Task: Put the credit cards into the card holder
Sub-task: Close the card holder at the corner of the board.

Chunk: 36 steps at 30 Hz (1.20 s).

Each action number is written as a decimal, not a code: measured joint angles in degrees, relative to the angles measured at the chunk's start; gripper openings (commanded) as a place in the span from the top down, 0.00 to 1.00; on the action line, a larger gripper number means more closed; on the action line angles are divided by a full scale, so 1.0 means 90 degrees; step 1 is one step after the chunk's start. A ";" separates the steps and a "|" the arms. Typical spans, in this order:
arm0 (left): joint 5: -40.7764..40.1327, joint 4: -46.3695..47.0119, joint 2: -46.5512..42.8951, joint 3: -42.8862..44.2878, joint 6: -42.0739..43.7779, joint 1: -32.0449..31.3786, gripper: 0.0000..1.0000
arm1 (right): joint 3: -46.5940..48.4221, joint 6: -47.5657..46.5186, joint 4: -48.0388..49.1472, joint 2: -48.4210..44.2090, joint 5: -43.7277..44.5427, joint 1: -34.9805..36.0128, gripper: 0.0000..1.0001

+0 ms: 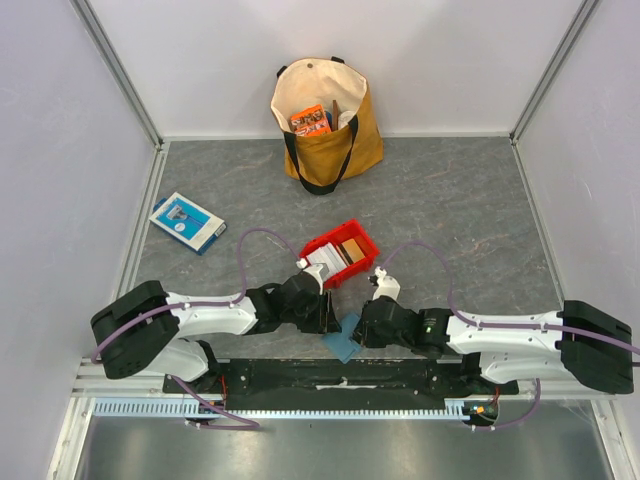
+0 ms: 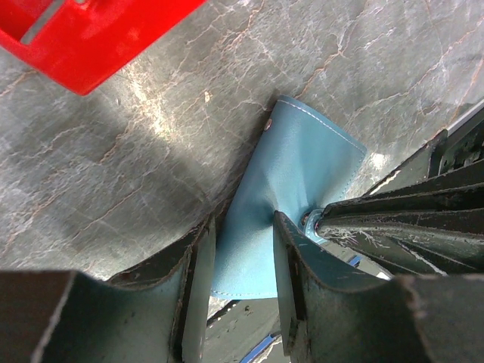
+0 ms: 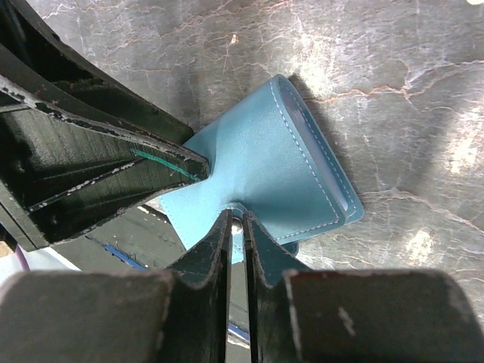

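Progress stood near 0. Wallet sat squeezed between the left gripper's half-parted fingers, bowing beyond their tips. The right gripper, fingers almost together, pinched 1 flap's edge right at its tips. Cards lay in the bin, well beyond both sets of fingers. No pocket showed a card. By my reading, spreading the wallet and loading every card was left.
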 measured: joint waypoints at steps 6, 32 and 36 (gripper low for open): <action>0.0010 0.0005 0.0007 0.0007 0.0002 -0.0007 0.56 | 0.0000 0.0005 0.0005 -0.0012 -0.0075 0.0000 0.82; 0.0097 -0.0085 -0.0100 0.0027 0.0245 -0.0041 0.48 | 0.0080 -0.0117 -0.0335 0.0041 -0.0168 0.0073 0.76; 0.0104 -0.0124 -0.0119 0.0024 0.0323 -0.0041 0.49 | 0.0085 -0.0119 -0.0316 0.0044 -0.0172 0.0073 0.76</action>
